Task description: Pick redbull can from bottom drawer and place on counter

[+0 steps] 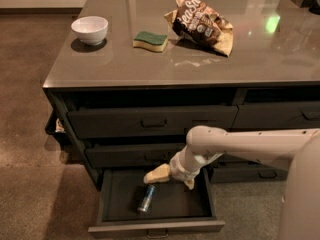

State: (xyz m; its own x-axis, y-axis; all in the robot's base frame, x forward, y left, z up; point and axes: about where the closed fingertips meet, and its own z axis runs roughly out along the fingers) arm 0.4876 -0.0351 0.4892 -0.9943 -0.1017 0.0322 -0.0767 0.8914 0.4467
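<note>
The redbull can [146,198], slim, blue and silver, lies on its side inside the open bottom drawer [156,225], left of the drawer's middle. My gripper [170,179], with tan fingers, hangs over the drawer just above and to the right of the can, apart from it. One fingertip [152,176] points left toward the can. The white arm reaches in from the right. The glossy grey-brown counter [200,59] tops the cabinet.
On the counter stand a white bowl [90,29] at the left, a green and yellow sponge [150,40] and a brown chip bag [202,23]. Two closed drawers [152,122] sit above the open one. A neighbouring column of drawers [277,115] is at the right.
</note>
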